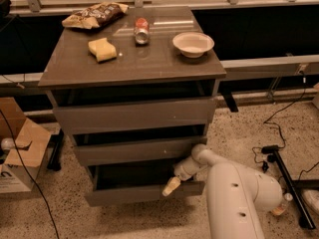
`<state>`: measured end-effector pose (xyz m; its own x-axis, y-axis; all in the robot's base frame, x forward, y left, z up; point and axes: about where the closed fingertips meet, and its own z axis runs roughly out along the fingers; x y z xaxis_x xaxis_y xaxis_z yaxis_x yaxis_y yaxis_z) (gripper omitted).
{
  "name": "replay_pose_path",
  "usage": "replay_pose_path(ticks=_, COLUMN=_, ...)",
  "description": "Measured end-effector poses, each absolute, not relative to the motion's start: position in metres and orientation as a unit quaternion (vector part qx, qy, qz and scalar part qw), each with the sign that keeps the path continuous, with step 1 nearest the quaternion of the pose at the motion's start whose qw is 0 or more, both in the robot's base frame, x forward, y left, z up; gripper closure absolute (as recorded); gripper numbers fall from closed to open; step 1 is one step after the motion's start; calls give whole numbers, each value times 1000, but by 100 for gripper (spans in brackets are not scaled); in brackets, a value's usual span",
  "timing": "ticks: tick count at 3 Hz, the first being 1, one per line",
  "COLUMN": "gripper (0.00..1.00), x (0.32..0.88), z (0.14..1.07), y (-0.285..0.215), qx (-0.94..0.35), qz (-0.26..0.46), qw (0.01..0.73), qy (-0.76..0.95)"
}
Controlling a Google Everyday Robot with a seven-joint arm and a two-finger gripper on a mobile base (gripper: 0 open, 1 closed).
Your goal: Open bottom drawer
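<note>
Reaching in from the lower right of the camera view, my white arm [234, 193] bends toward the table [149, 66], a grey-brown cabinet with three drawers. The pincer [171, 186] sits low at the bottom drawer [124, 195], its cream tip against the top edge of the drawer's front, toward the right end. I cannot tell whether the pincer is spread or pressed together. The bottom drawer stands partly out from the cabinet, nearest the speckled floor, with a dark opening showing behind its flat front. Above it are the middle drawer [134, 151] and the top drawer [134, 114], each with a dark gap over its front. On the table's top lie a chip bag [94, 15] at the back left, a yellow sponge [102, 49] just in front of it, a red can [142, 30] near the middle, and a white bowl [193, 44] to the right. A cardboard box [20, 148] rests on the floor to the left of the cabinet, and black cables trail across the floor on the right.
</note>
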<state>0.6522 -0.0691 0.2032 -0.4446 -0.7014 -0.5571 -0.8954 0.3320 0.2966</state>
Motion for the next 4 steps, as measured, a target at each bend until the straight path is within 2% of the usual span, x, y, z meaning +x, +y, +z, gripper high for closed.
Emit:
replay_pose_path(ticks=1, gripper=0, x=628, z=194, y=-82, qx=-524, qz=244, qw=95, qy=811)
replay_pose_path(ticks=2, gripper=16, x=588, z=185, y=-92, qx=-544, qz=223, qw=25, qy=809)
replay_pose_path(ticks=4, gripper=62, x=534, z=186, y=-95, qx=-564, qz=224, qw=-26, qy=795)
